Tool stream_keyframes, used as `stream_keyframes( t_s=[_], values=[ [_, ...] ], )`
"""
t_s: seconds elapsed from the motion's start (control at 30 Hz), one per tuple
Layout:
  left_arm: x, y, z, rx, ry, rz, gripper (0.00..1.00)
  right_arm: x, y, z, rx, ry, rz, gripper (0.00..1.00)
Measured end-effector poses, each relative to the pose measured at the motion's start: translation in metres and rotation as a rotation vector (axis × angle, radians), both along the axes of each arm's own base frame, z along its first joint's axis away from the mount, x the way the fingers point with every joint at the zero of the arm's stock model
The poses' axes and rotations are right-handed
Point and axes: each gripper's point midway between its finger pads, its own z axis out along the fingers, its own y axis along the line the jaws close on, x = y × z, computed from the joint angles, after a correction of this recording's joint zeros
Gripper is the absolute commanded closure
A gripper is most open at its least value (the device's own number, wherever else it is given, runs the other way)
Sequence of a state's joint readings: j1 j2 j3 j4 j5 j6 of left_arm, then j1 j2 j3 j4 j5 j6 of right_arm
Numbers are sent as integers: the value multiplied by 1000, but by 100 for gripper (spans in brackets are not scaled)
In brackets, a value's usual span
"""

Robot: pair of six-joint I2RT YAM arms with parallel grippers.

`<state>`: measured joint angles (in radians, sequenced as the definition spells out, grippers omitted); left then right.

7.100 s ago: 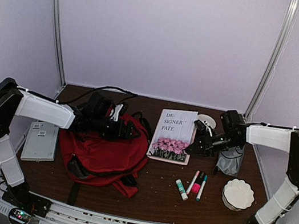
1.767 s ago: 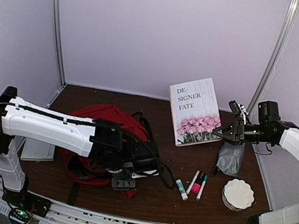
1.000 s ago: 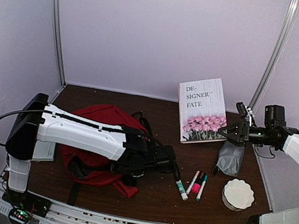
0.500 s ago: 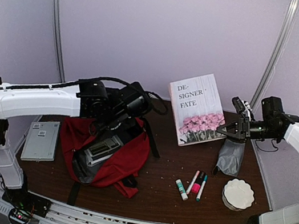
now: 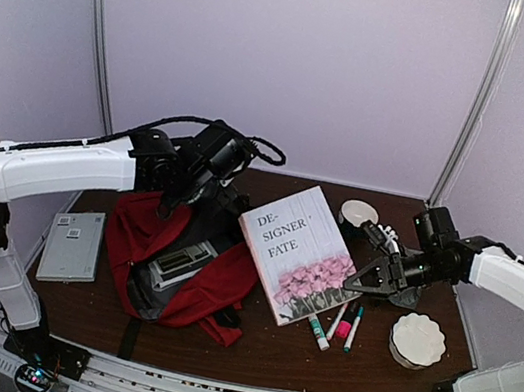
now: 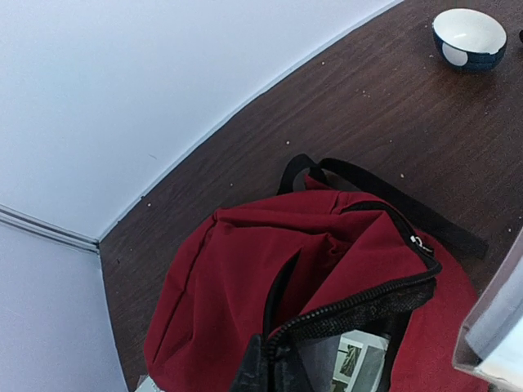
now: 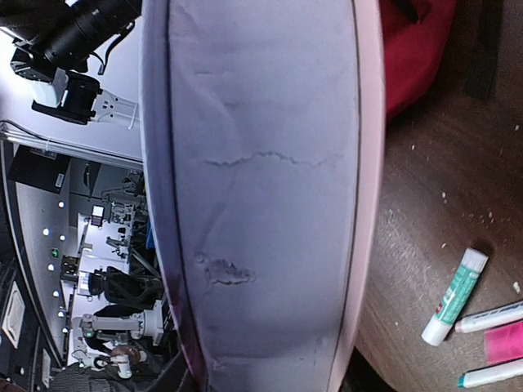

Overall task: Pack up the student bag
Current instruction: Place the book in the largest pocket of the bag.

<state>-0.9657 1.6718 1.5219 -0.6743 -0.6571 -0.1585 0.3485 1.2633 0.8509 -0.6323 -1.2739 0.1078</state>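
Observation:
The student bag (image 5: 211, 284), red with grey lining, lies left of centre with its zip mouth gaping. A flat printed item (image 5: 179, 261) shows inside. My left gripper (image 5: 197, 207) is shut on the bag's upper zip edge (image 6: 351, 306) and holds it up. In the left wrist view the dark fingertips (image 6: 249, 367) pinch that edge at the bottom. My right gripper (image 5: 361, 279) is shut on the lower right corner of a white book with pink flowers (image 5: 295, 251). The book hangs tilted just right of the bag's mouth. Its page edge (image 7: 261, 204) fills the right wrist view.
A glue stick (image 5: 318, 332) and markers (image 5: 348, 325) lie under the book's corner. A white scalloped dish (image 5: 417, 340) is at the front right, a small bowl (image 5: 358, 213) behind the book. A grey flat case (image 5: 71, 244) lies left of the bag.
My right arm has lifted the book and swung it to the left, from flat on the table to tilted beside the bag's mouth. The left gripper still holds the bag open.

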Motion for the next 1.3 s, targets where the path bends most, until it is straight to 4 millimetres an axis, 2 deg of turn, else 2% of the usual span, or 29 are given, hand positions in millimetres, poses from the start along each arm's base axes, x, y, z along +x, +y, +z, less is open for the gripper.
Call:
stream_keyframes(
  t_s=[0.13, 0.33, 0.47, 0.73, 0.83, 0.97, 1.2, 1.3],
  values=[
    [5, 0, 4, -50, 3, -1, 100, -21, 10, -18, 1, 78, 27, 88],
    [4, -7, 8, -107, 17, -24, 100, -43, 39, -15, 11, 94, 141, 88],
    [-1, -7, 15, -142, 21, -40, 100, -42, 58, -22, -4, 134, 189, 89],
    [-13, -2, 52, -242, -12, -78, 100, -39, 90, -44, -54, 232, 260, 89],
    [-15, -2, 60, -268, -24, -88, 100, -35, 103, -51, -71, 280, 268, 90],
    [-17, -4, 60, -279, -19, -101, 100, -21, 118, -54, -67, 345, 218, 91],
    [-21, -6, 57, -298, -10, -121, 100, 22, 157, -33, 89, 471, 90, 92],
    [-22, -6, 59, -309, -14, -126, 100, 26, 170, -32, 131, 537, 80, 93]
  ],
)
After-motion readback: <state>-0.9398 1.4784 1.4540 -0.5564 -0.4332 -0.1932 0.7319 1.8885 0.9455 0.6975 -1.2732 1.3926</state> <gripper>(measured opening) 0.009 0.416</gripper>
